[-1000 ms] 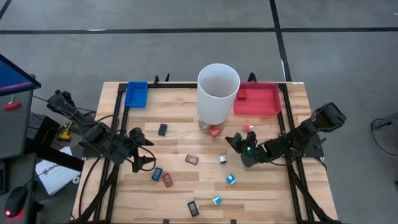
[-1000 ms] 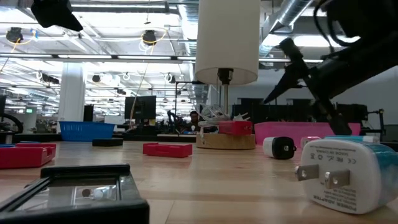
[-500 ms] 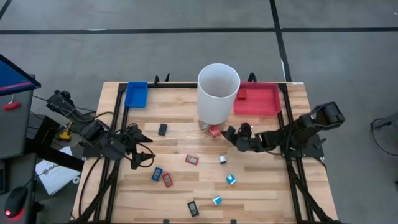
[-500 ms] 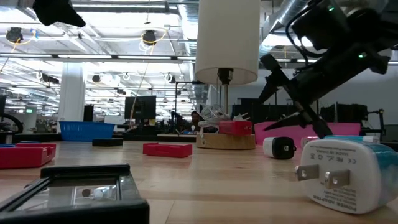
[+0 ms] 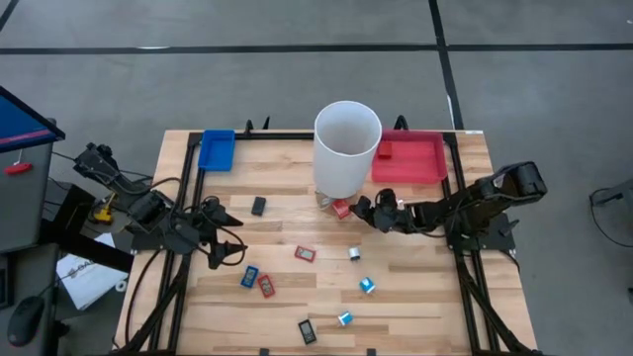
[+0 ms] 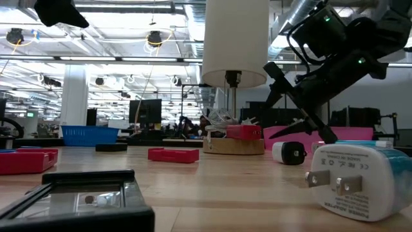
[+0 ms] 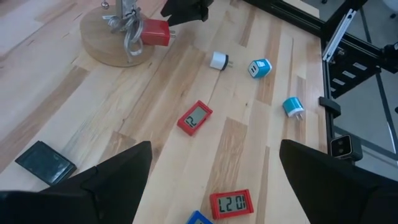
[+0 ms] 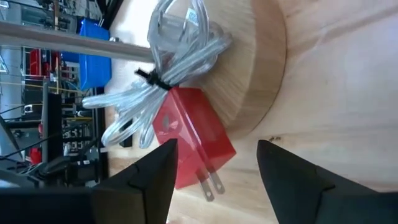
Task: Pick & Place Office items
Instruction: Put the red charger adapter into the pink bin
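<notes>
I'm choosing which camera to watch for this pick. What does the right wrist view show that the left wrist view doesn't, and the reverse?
Only the right wrist view shows the red plug's two prongs close up, between the open right gripper's fingers. Only the left wrist view shows the red timers, white plug, blue plugs and black piece, past the open left gripper. Both show the red plug, bundled cable and round wooden base.

both arms are matte black, built of blocky jointed links with black cables looping beside them. each tool ends in two tapered, wedge-shaped black fingers (image 7: 112, 180). small green lights glow on the right arm's wrist housing.
</notes>
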Motion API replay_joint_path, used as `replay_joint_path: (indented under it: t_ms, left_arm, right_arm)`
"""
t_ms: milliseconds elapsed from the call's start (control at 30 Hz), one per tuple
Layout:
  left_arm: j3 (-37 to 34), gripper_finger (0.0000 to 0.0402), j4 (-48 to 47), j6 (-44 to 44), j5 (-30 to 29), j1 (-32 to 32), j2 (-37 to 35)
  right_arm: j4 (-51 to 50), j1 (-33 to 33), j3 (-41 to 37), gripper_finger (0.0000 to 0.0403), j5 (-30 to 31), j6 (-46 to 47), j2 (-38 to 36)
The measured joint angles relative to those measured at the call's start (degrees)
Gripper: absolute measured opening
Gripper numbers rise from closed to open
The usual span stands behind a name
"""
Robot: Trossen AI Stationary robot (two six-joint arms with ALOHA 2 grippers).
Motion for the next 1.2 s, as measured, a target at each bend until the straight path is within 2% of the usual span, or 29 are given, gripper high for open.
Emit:
replay_joint_path:
  t_ms: [167,300,367,700,867,1067,1200]
  left_arm:
    - [0.00,0.0351,0.00,0.01,-0.34,0.00,0.00]
    - [0.00,0.0351,0.04,0.01,-0.42,0.00,0.00]
    - [0.00,0.0351,0.37,-0.19,-0.42,0.00,0.00]
    - [0.00,0.0351,1.96,-0.43,-0.14,0.00,0.00]
    - [0.00,0.0351,2.03,-0.43,0.66,0.00,0.00]
    - [0.00,0.0351,2.01,-0.43,0.66,0.00,0.00]
    - [0.00,0.0351,1.98,-0.17,0.59,0.00,0.00]
  right_arm:
    - [0.09,-0.81,1.17,0.0215,-1.38,-2.63,0.63]
    - [0.41,-1.02,4.10,0.0215,-4.26,-4.57,5.02]
    - [1.59,-0.45,4.31,0.0215,-4.35,-2.66,6.96]
    - [16.16,1.38,4.67,0.0215,-2.42,0.64,15.89]
    - [15.77,2.72,5.79,0.0215,-2.35,0.71,16.15]
    - [14.95,7.25,7.60,0.0214,-3.46,0.19,16.41]
    - [12.25,10.37,10.84,0.0214,-6.01,-4.34,16.62]
